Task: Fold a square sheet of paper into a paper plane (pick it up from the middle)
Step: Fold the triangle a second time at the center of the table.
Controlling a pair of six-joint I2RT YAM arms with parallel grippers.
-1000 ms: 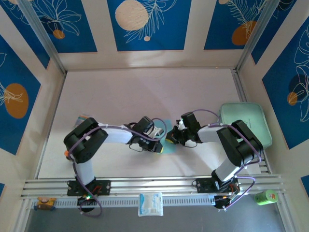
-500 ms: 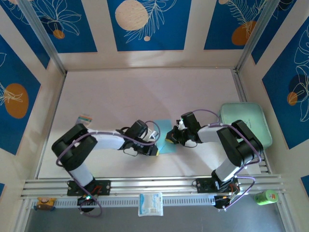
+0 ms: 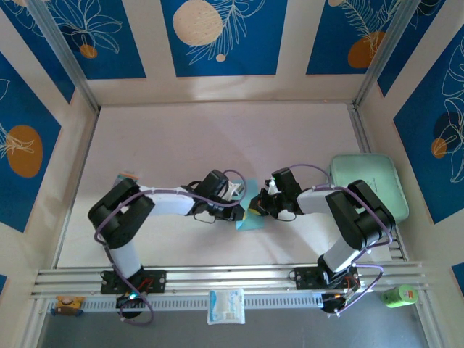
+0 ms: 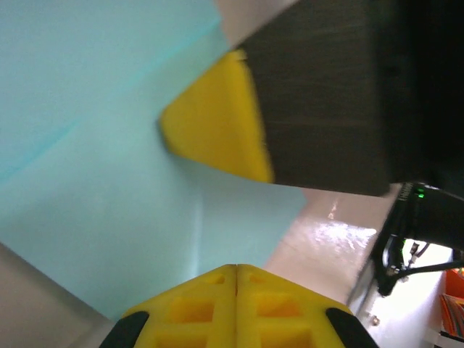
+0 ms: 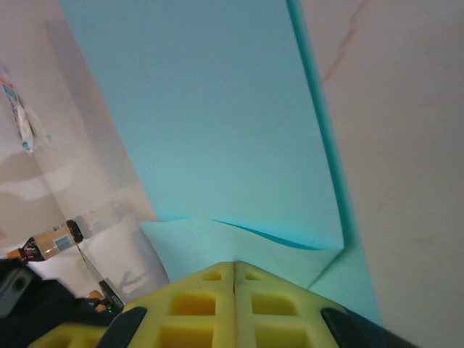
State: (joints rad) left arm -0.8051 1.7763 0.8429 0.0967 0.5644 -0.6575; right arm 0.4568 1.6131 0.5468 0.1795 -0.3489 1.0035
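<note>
Yellow-padded left gripper (image 3: 233, 210): clenched, its jaws seam to seam in the wrist view (image 4: 235, 290). Half a second before, it had been a little lower; it was still at the sheet's left side.
Square sheet of paper (image 3: 246, 220): lay on the table between the two grippers, partly folded, with a crease and a turned-over flap showing (image 5: 217, 109). From above, less of it showed than half a second earlier.
Right gripper (image 3: 254, 211): also clenched, its tip resting on the sheet's right side and unmoved over the second. Whether it pinched a layer could not be told.
Meaning: probably a fold being pressed flat by the left while the right anchored the sheet; the plane looked far from finished.
Edges: the sheet sat clear of the front rail.
Room: the table (image 3: 217, 138) lay bare and wide beyond the sheet; the mint-green tray (image 3: 366, 185) stood well apart to the right.
</note>
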